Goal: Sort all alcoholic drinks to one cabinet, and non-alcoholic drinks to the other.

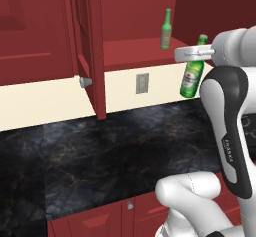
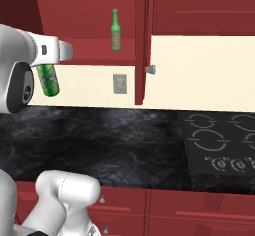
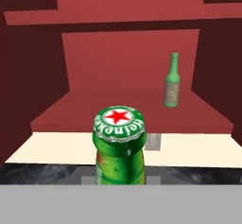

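My gripper [image 1: 196, 52] is shut on the neck of a bright green alcoholic drink bottle [image 1: 192, 77], which hangs tilted in the air above the counter, in front of the open cabinet's shelf [image 1: 135, 51]. The bottle [image 2: 48, 78] shows below my white hand in the right base view. In the hand view its red-star cap [image 3: 118, 123] sits close below the camera. A paler olive alcoholic bottle [image 1: 166, 29] [image 2: 115, 30] [image 3: 172, 81] stands upright on that shelf [image 3: 127, 109], further in. The non-alcoholic drinks are out of view.
The open cabinet door [image 1: 92, 46] [image 2: 141, 41] juts out over the black marble counter [image 1: 115, 151]. A wall outlet [image 1: 142, 83] sits under the shelf. A cooktop [image 2: 219, 140] lies to the right. A closed cabinet [image 1: 30, 31] is to the left.
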Available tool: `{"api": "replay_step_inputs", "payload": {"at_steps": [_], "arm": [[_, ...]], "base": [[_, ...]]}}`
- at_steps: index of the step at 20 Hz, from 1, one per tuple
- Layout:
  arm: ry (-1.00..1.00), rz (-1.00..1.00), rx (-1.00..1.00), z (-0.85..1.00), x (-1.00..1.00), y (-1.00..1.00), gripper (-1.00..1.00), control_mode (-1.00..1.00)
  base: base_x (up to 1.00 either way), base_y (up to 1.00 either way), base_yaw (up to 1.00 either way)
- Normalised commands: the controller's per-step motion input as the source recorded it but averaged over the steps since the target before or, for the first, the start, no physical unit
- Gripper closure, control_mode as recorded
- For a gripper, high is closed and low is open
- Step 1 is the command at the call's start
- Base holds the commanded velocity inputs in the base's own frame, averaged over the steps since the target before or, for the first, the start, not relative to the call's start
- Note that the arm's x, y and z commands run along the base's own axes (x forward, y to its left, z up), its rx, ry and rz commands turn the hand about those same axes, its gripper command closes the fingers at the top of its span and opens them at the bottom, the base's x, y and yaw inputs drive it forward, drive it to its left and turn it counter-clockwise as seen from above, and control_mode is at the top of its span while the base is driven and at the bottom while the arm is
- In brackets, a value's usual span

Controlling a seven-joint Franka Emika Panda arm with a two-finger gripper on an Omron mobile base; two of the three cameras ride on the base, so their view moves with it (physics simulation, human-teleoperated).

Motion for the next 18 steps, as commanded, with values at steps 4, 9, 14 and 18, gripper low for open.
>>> {"api": "replay_step_inputs", "payload": {"at_steps": [4,9,14,18], "arm": [[0.00,0.01,-0.01,0.16,0.08,0.06,1.00,-1.00],[0.00,0.01,-0.01,0.14,0.08,0.05,1.00,-1.00],[-0.01,0.01,-0.02,0.13,0.06,0.02,1.00,-1.00],[-0.02,0.01,-0.03,0.09,0.08,0.00,1.00,-1.00]], "base": [[0.00,0.00,0.00],[0.00,0.00,0.00],[0.00,0.00,0.00],[0.00,0.00,0.00]]}}
